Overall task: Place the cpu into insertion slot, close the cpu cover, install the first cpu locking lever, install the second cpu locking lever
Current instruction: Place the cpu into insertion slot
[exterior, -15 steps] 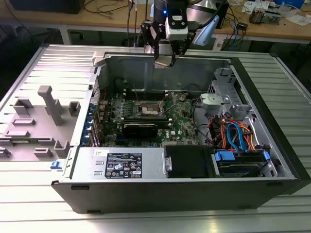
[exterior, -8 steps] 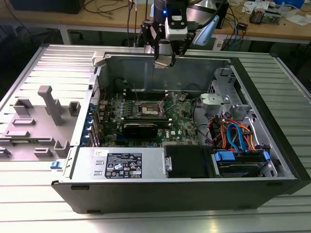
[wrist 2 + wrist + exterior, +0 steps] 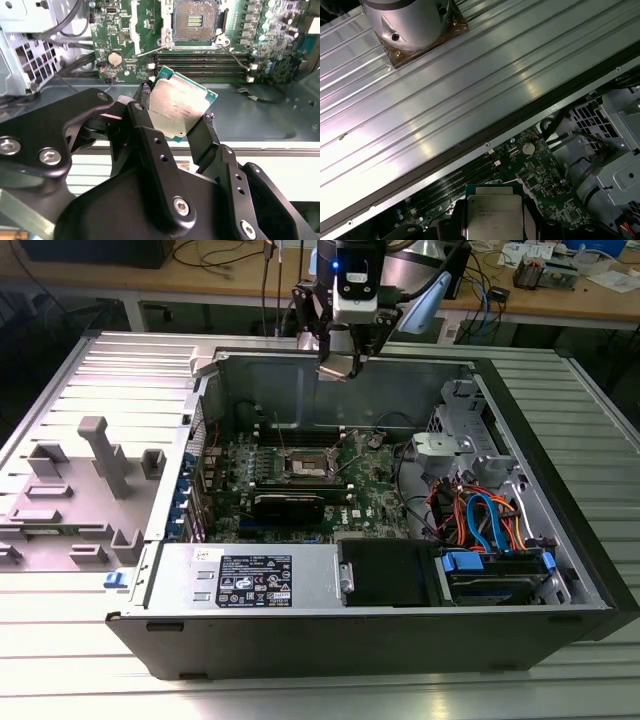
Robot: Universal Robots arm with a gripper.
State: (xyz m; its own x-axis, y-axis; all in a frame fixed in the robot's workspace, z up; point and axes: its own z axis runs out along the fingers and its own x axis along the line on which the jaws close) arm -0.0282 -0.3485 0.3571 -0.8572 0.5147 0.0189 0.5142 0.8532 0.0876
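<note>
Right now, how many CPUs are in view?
1. The cpu is clamped in the gripper, held above the open case; the insertion slot holds none. Others could be hidden deeper in the case.

Open room above the insertion slot (image 3: 306, 466), case wall (image 3: 290, 390) rising nearby

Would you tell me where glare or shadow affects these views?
First wrist view: bright glare streaks across the ribbed table; second wrist view: a pale sheen on the metal top of the cpu; exterior view: fairly even light inside the computer case, no hard shadows.
</note>
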